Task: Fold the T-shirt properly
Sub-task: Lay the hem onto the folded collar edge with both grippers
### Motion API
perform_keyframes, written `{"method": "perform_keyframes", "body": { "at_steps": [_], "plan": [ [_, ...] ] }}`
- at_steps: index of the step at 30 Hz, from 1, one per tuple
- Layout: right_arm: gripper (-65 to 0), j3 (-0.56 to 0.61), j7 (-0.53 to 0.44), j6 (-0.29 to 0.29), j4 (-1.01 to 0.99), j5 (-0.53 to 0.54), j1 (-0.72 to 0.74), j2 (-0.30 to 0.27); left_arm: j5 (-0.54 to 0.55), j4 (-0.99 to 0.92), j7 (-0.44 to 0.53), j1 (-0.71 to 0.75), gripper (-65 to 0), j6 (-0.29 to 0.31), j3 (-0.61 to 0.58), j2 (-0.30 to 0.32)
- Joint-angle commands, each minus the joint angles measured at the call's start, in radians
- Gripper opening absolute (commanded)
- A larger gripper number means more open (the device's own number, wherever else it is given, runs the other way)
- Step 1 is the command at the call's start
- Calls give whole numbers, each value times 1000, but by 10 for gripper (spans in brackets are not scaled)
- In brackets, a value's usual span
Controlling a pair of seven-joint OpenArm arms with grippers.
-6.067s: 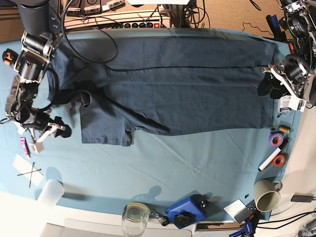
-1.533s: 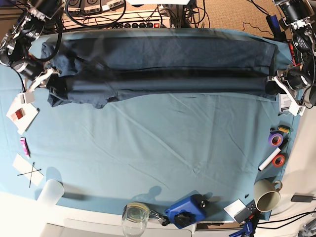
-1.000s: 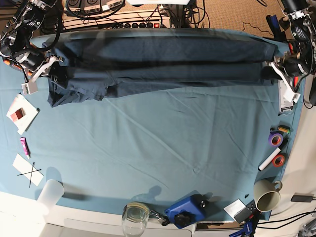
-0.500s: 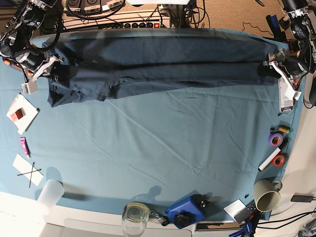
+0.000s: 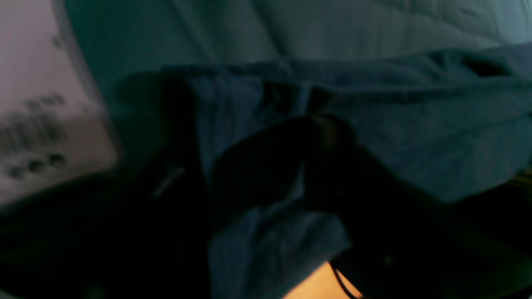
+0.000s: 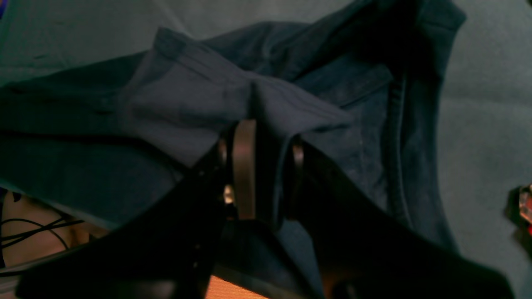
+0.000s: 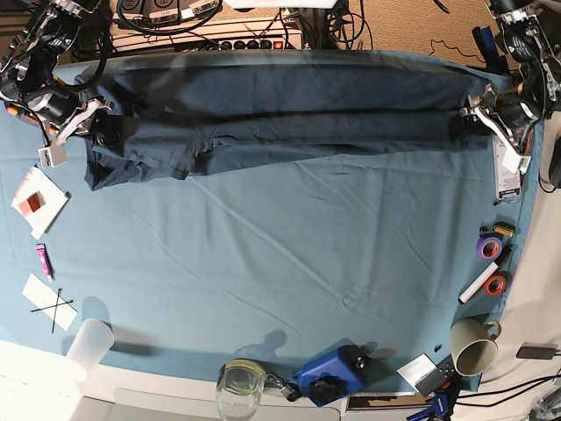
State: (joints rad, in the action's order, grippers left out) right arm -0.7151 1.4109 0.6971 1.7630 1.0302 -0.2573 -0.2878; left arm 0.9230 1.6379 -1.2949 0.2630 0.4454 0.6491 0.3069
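Now 2 claws, left claw (image 7: 478, 118) and right claw (image 7: 88, 132), each clamp 1 T-shirt (image 7: 289, 110)

One T-shirt (image 7: 289, 123), two tape rolls (image 7: 489, 247), one mug (image 7: 474, 346), one glass (image 7: 239, 383)

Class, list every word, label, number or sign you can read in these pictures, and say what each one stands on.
A hand-drawn "X" cross mark: on the white paper sheet at the tablecloth's near-left edge.
Printed lines on the white card by the left gripper: too small to read.
Dark print on the same white card in the left wrist view: blurred, unreadable.
T-shirt: no text visible.
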Motion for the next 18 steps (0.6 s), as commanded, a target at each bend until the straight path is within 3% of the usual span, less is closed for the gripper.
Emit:
{"method": "perform_keyframes", "body": {
  "at_steps": [1, 6, 18],
  "plan": [
    [-534, -6, -15, 1, 18, 21, 5, -20, -26, -9, -97, 23, -439, -7, -12, -8],
    [-534, -6, -15, 1, 18, 21, 6, -20, 49, -8, -87, 19, -650, -5, -12, -8],
    [-534, -6, -15, 1, 18, 21, 6, -20, 50, 105, -59, -42, -650, 1, -11, -8]
  ]
}}
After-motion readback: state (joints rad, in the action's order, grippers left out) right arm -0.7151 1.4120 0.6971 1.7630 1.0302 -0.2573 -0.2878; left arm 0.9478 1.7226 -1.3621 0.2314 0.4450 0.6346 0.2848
